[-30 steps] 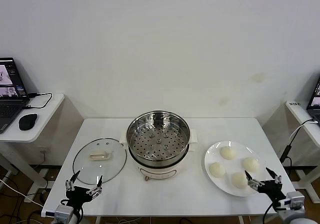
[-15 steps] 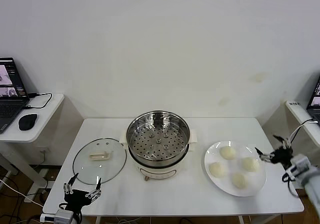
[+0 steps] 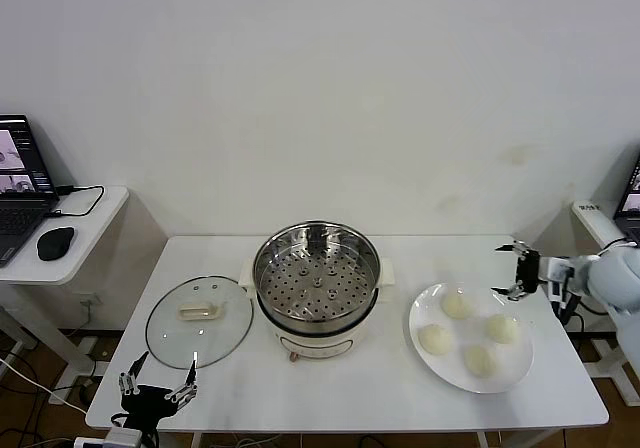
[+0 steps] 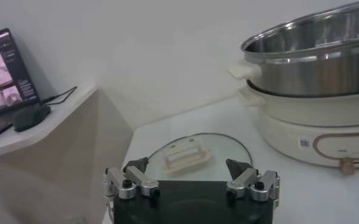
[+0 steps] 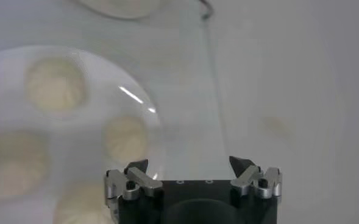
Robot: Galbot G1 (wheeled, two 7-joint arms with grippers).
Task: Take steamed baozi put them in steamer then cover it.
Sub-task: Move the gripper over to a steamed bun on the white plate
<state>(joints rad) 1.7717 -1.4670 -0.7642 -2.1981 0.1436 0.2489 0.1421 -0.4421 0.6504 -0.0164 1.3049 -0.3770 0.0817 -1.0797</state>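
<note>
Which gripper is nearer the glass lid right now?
The left gripper: open, just off the table's near edge below the lid. The right gripper is open, far across, beyond the steamer, above the plate's far rim.

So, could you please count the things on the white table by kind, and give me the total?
Steamed baozi: 4, all on the plate
Plate: 1
Steamer: 1, nothing in its tray
Glass cover: 1, lying flat on the steamer's left
Total: 7
</note>
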